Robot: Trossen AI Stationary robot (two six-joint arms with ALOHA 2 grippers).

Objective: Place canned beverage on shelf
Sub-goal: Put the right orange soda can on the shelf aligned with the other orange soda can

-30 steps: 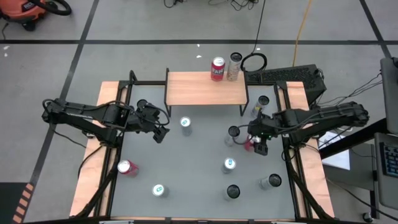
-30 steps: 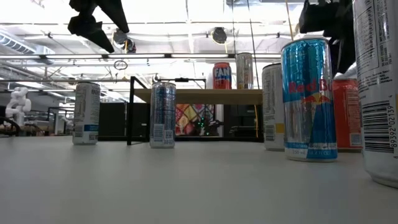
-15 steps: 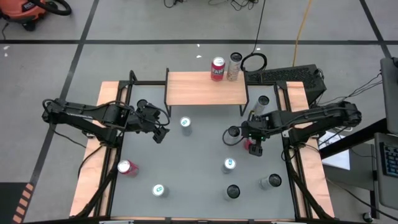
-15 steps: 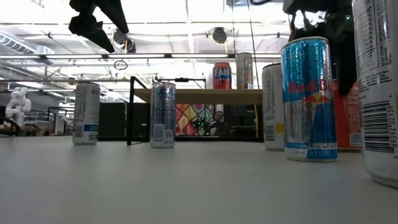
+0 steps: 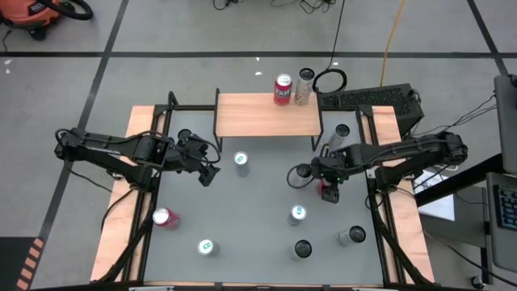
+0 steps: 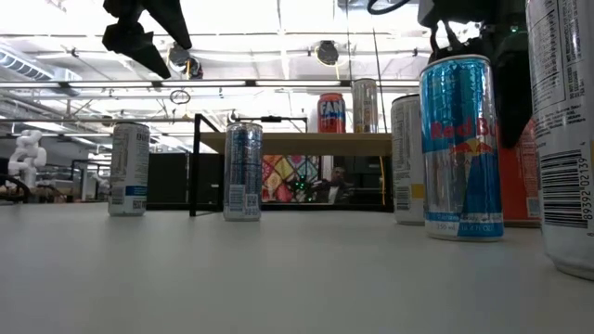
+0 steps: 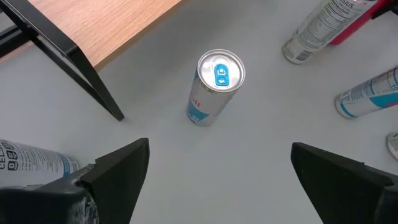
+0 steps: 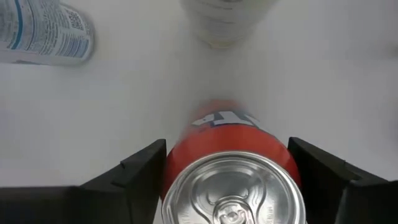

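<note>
The shelf stands at the table's far middle on thin black legs. A red can and a silver can stand on its far edge. Another red can stands upright on the table right of centre, and my right gripper is down over it, closing on it. In the low view this can is half hidden behind a blue and silver can. My left gripper hangs open and high at the left, to the left of a blue-tabbed can. My right gripper has the red can's upper wall between its two fingers, one on each opposite side. The fingers come from above and point down. The can stays upright, with its base on the table.
Several more cans stand about the grey table: a slim one just left of the can at my right gripper, others near the front, and a red one at the left. Pale side boards flank the table.
My right gripper has sunk toward the table and moved a little toward the table's left edge, coming down over the red can. The can has stayed in its place.
</note>
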